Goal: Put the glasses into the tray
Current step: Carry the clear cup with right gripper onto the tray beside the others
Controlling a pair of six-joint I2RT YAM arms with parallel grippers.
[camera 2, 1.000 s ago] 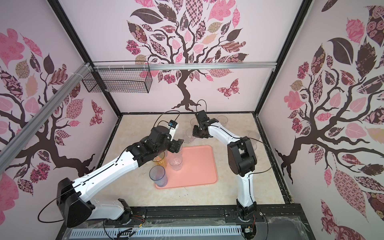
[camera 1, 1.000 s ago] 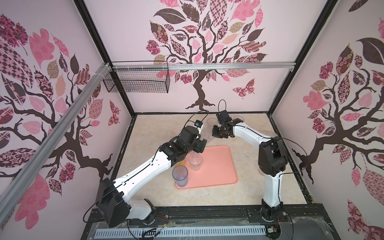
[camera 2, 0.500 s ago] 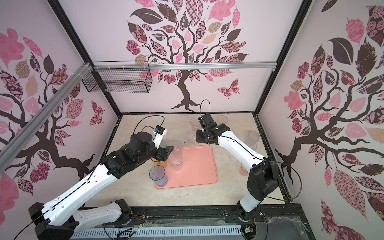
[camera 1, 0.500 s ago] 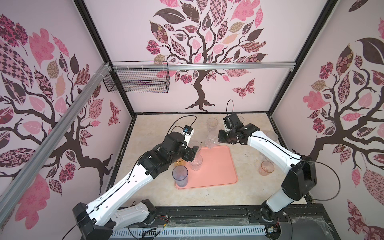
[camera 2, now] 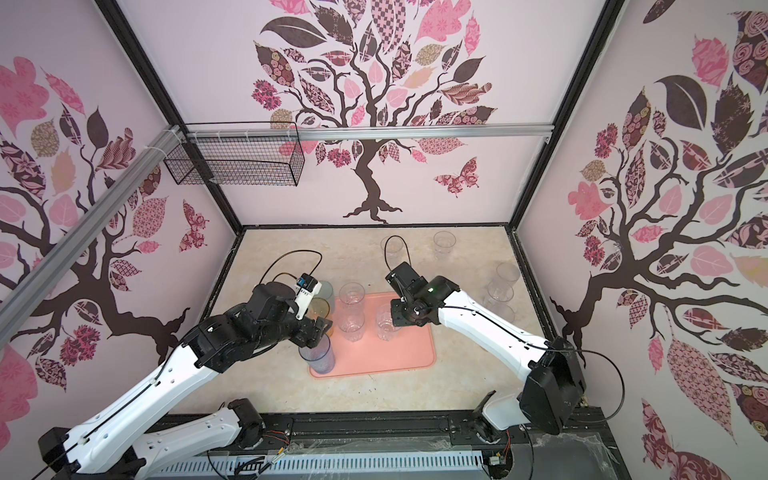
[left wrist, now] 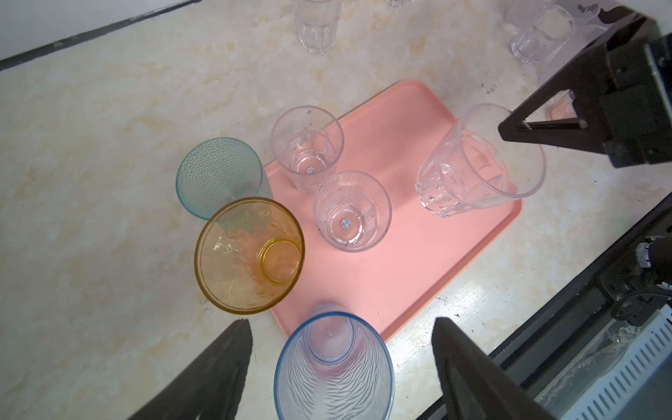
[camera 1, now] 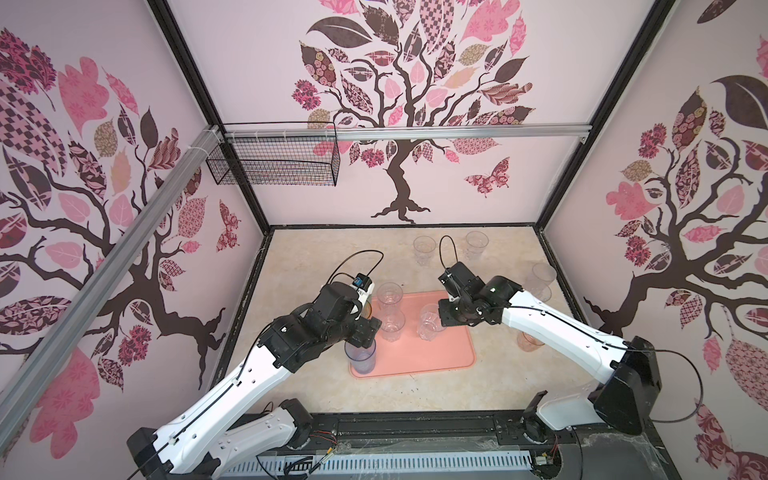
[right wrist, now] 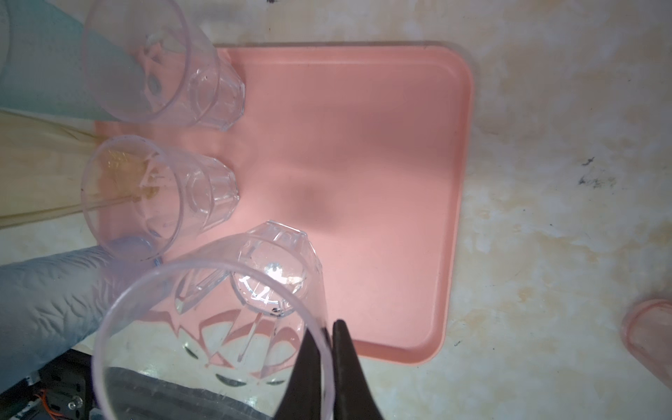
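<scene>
**GLASS HANDLING AT THE TRAY**

Marbled tabletop (camera 1: 316, 257) inside tree-patterned walls. Right gripper (right wrist: 329, 327) pinched tight on the rim wall of a clear faceted glass (right wrist: 271, 280), tilted, base over the tray (right wrist: 363, 145); contact with the tray not discernible. Left gripper (left wrist: 342, 323) spread wide either side of a blue glass (left wrist: 334, 378) at the tray corner, touching nothing. Probably light, rigid, slick: expect swing and slip in a rim pinch. For tall ones, grip across the body. Other glasses (camera 1: 424, 249), some close together, on the table.

Staged robot test booth: tree-decal wall panels (camera 1: 399, 104), black frame posts (camera 1: 195, 83), aluminium rail (camera 1: 457, 133), marble-look tabletop (camera 1: 316, 257).
</scene>
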